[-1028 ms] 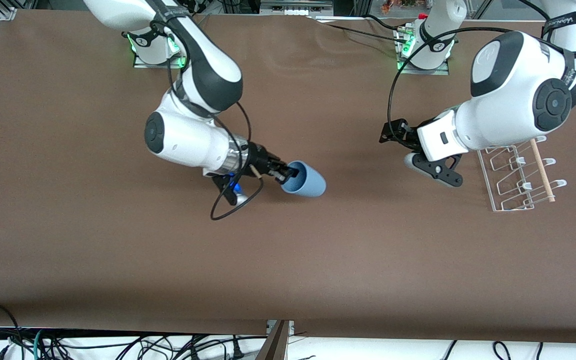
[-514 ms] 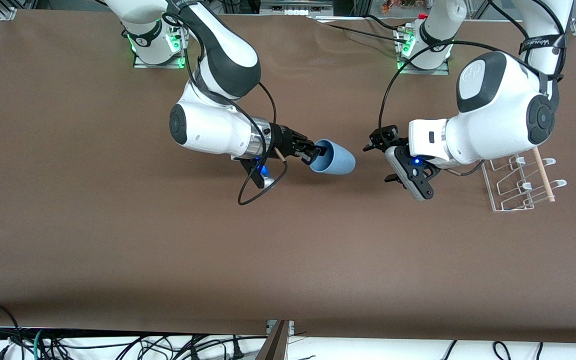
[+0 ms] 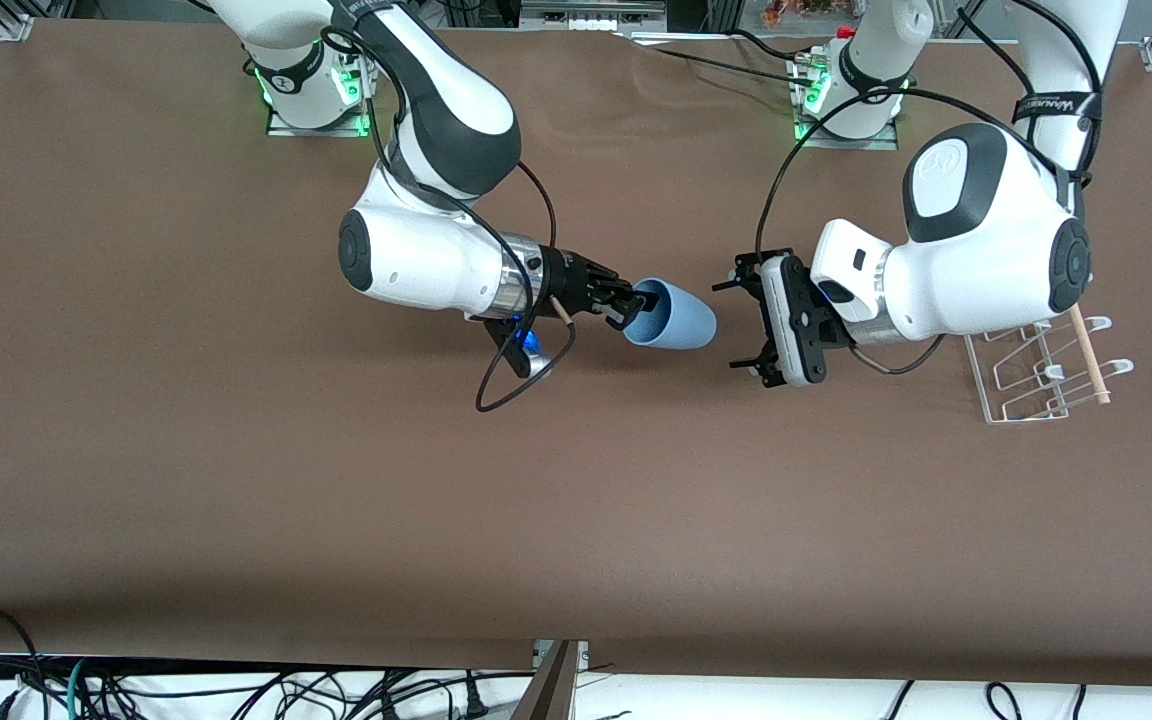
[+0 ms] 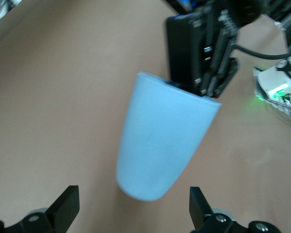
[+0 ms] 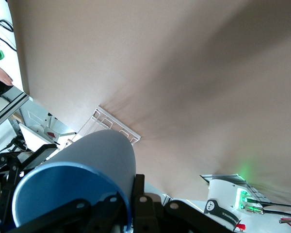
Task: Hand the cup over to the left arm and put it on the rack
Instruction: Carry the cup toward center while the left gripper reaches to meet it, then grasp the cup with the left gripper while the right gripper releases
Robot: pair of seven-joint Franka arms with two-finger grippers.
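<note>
The light-blue cup (image 3: 674,318) is held on its side above the table, base pointing at the left gripper. My right gripper (image 3: 628,304) is shut on its rim, one finger inside and one outside, as the right wrist view shows for the gripper (image 5: 132,204) and the cup (image 5: 82,167). My left gripper (image 3: 748,325) is open and faces the cup's base, a short gap away. In the left wrist view the cup (image 4: 160,145) hangs just ahead of the spread left gripper (image 4: 133,212), with the right gripper (image 4: 199,53) at its rim. The wire rack (image 3: 1041,370) with its wooden dowel (image 3: 1086,352) stands at the left arm's end.
The left arm's big white wrist joint (image 3: 976,250) hangs over the rack's edge. A black cable loop (image 3: 521,375) dangles under the right wrist. Both arm bases (image 3: 311,85) stand along the table's back edge. The rack also shows in the right wrist view (image 5: 115,127).
The right arm carried the cup toward the left arm's end, then held still. The left gripper swung round to face the cup's base and came closer to it.
</note>
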